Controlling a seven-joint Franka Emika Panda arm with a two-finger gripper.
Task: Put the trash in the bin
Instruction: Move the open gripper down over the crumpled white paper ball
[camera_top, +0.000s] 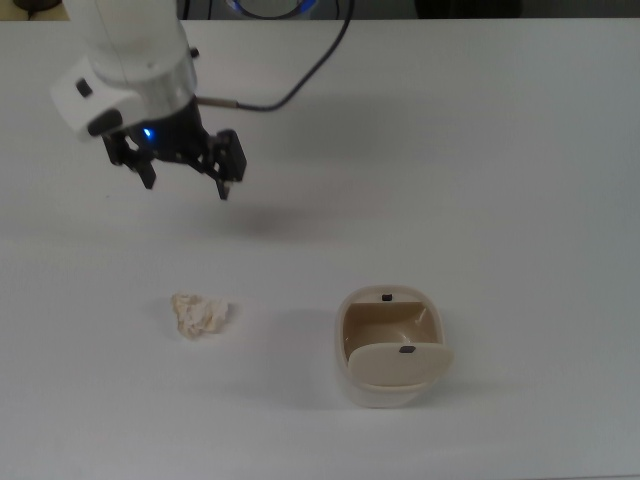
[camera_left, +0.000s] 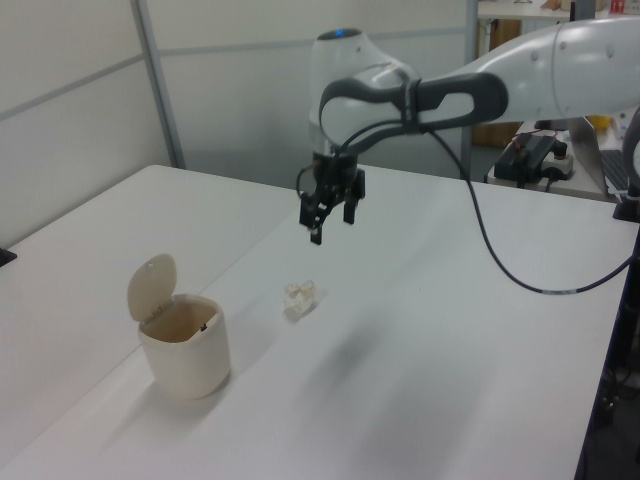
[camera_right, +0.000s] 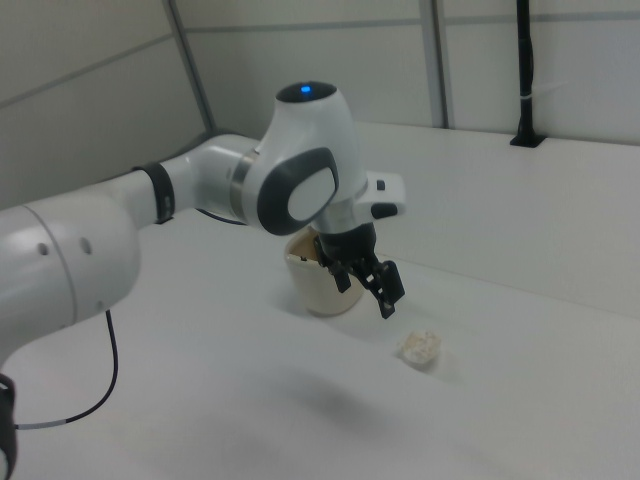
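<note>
A small crumpled wad of cream-white paper, the trash, is seen lying on the smooth, matte white surface, its outline irregular and lumpy with soft folds; in the left view it sits to the right of the bin, and in the right view it lies in front of the arm. The small beige plastic bin is shown standing upright on the same surface, well apart from the trash, with a rounded-square rim, smooth glossy walls and a hinged swing lid raised so that the hollow interior is exposed; small dark tabs are visible on the rim and on the lid. In the left view the lid of the bin is seen tilted up as a rounded flap. The black end effector of the white, smooth-shelled robot arm is held in the air above the surface, its two dark fingers spread apart with nothing between them, and a blue light is lit on its body. In the top view it is placed above the trash, clear of both the trash and the bin. A dark cable is seen hanging in a loop from the arm.
</note>
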